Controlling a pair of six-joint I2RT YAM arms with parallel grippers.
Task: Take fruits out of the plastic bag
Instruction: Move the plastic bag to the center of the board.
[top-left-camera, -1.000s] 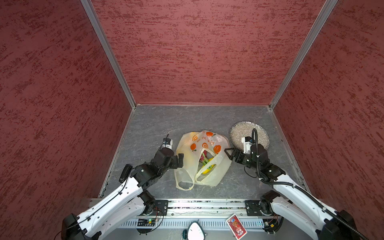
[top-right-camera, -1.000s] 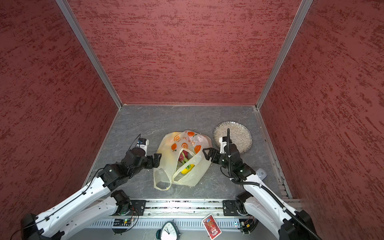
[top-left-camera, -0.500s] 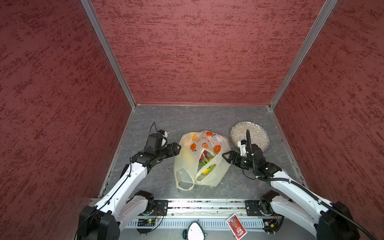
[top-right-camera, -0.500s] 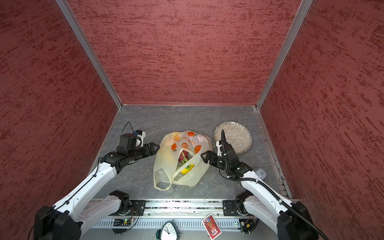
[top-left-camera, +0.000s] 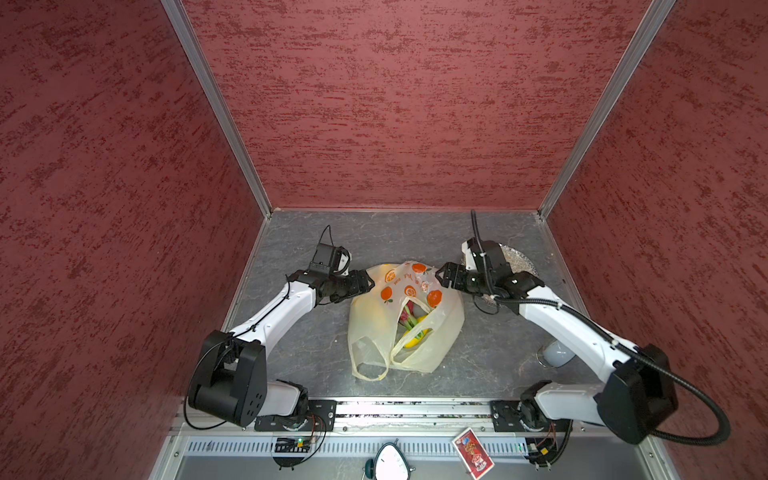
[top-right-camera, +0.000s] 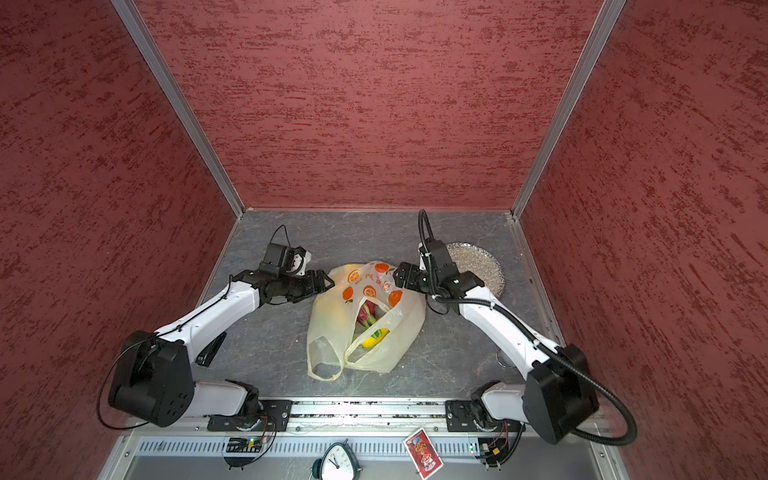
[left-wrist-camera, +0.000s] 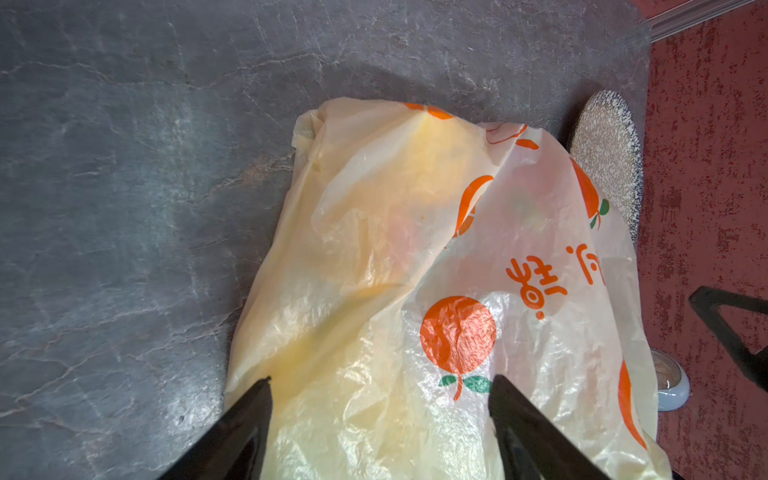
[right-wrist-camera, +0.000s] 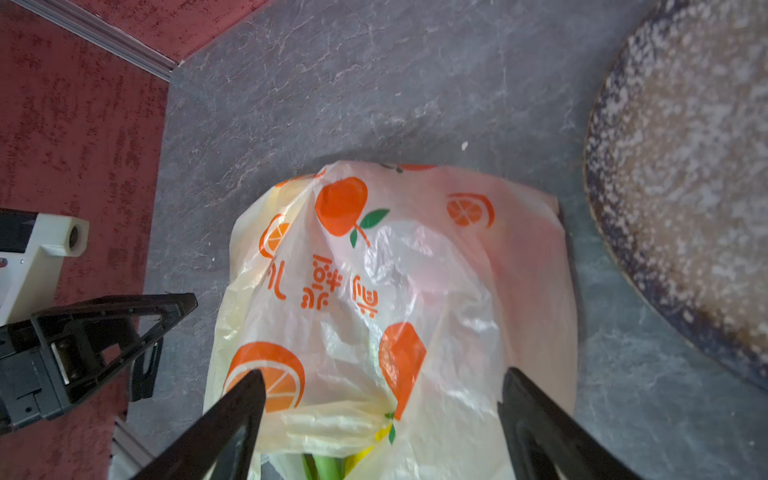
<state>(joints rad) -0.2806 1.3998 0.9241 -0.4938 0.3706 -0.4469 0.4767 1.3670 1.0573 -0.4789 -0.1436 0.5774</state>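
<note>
The plastic bag lies mid-table, pale yellow with printed oranges, its loop handles toward the front. Through its mouth show fruits: a pink dragon fruit and a yellow one. The other fruits are hidden under the film. My left gripper is open at the bag's far left corner, its jaws straddling the film. My right gripper is open at the far right corner, above the bag. Green stems show in the right wrist view.
A speckled grey plate sits far right, partly behind the right wrist. A small pale cup stands under the right arm. Red walls close in three sides. A clock and red card lie beyond the front rail.
Both arms have reached farther back along the bag. The left gripper swung from the bag's left side to its far left corner; the right gripper rose and closed in on the far right corner.
</note>
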